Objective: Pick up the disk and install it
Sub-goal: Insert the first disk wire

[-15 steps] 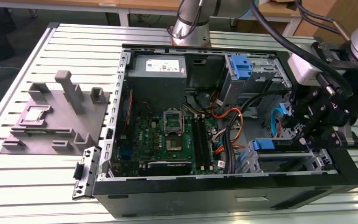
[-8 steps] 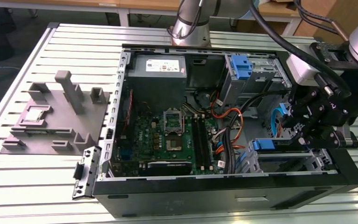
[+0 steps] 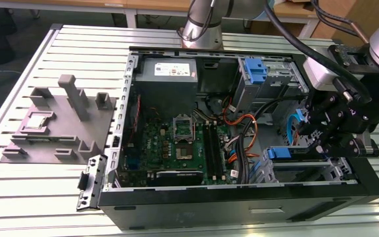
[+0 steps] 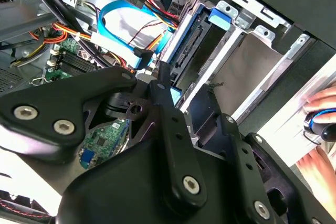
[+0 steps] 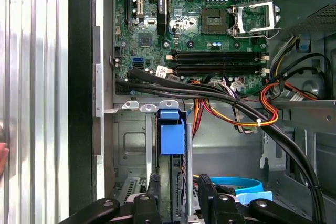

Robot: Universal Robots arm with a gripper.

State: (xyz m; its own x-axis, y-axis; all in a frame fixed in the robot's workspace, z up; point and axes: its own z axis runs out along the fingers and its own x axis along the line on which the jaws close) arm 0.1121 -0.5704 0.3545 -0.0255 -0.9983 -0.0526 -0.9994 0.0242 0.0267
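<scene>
Fingers stand spread astride the disk in its bay; second wrist view adds a person's hand; exterior view, the grey parts tray.

Exterior view: off the arm, high, angled down on the open computer case and slatted tabletop, at middle distance.
First wrist view: close, looking past the gripper to the motherboard beyond it.
Second wrist view: closest, tilted, behind the gripper's linkage, facing the drive cage.
Shared by all: motherboard, drive cage.
</scene>
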